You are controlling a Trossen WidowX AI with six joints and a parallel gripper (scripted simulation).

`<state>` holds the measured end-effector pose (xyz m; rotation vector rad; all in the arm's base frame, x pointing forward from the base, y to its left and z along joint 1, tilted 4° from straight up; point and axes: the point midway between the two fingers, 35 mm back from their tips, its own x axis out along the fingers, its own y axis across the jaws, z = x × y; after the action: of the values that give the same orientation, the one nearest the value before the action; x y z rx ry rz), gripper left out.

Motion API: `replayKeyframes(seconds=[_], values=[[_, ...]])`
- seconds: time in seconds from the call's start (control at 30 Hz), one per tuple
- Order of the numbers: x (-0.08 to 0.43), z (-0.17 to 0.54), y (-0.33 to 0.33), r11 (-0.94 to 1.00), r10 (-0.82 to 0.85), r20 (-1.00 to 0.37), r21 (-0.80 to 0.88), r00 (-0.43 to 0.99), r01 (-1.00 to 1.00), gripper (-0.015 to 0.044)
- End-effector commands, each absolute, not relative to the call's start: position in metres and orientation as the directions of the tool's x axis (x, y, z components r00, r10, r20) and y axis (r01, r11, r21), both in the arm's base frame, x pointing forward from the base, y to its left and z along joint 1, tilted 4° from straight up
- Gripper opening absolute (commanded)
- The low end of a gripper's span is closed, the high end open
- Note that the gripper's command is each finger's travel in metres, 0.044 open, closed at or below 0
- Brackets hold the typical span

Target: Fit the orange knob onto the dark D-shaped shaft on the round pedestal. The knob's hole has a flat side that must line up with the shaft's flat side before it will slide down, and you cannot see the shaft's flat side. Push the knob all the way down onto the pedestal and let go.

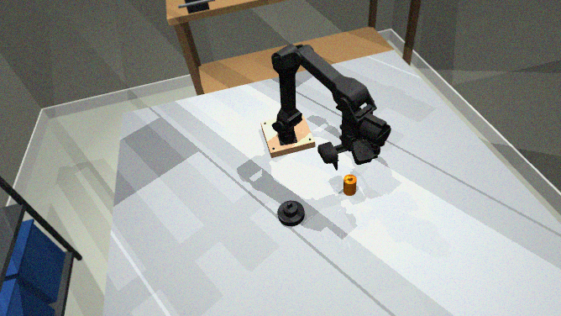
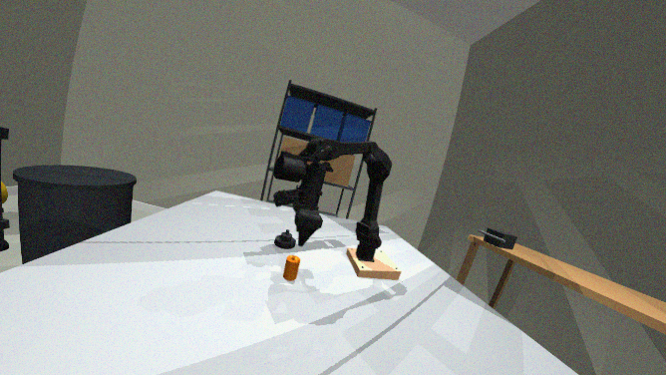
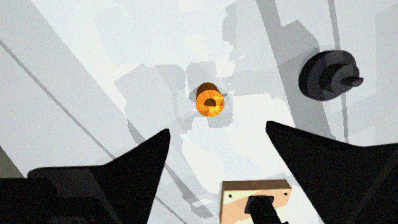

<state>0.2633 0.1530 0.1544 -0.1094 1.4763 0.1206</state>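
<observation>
Pale light and grey shadow bands cover the white table [image 1: 235, 290] [image 2: 199, 299] [image 3: 150, 30] I'm looking at. From the top view, the orange knob [image 1: 349, 186] [image 2: 291, 268] [image 3: 210, 103] stands upright, off the pedestal, at about two o'clock from the dark round pedestal [image 1: 290, 213] [image 2: 285, 240] [image 3: 327, 75]. In the exterior view, the gripper [image 1: 348, 167] [image 2: 295, 224] [image 3: 217, 129] hangs above the table, fingers downward, the pedestal at about twelve o'clock from the knob. Through the wrist view, its fingers spread wide, gripping nothing; the knob shows beyond their tips, at twelve o'clock, and the pedestal at two.
</observation>
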Motion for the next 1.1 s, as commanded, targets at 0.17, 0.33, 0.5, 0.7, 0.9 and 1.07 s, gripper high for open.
replayKeyframes(seconds=[0.17, 0.33, 0.5, 0.7, 0.9, 1.07], values=[[0.264, 0.146, 0.154, 0.979, 0.018, -0.996, -0.001, 0.09, -0.202, 0.044], [0.266, 0.119, 0.154, 0.979, 0.018, -0.996, -0.001, 0.09, -0.202, 0.044], [0.268, 0.109, 0.154, 0.979, 0.018, -0.996, -0.001, 0.09, -0.202, 0.044], [0.268, 0.103, 0.155, 0.979, 0.018, -0.996, -0.001, 0.09, -0.202, 0.044], [0.27, 0.094, 0.155, 0.979, 0.018, -0.996, -0.001, 0.091, -0.202, 0.044], [0.271, 0.086, 0.156, 0.979, 0.018, -0.996, -0.001, 0.09, -0.202, 0.044]])
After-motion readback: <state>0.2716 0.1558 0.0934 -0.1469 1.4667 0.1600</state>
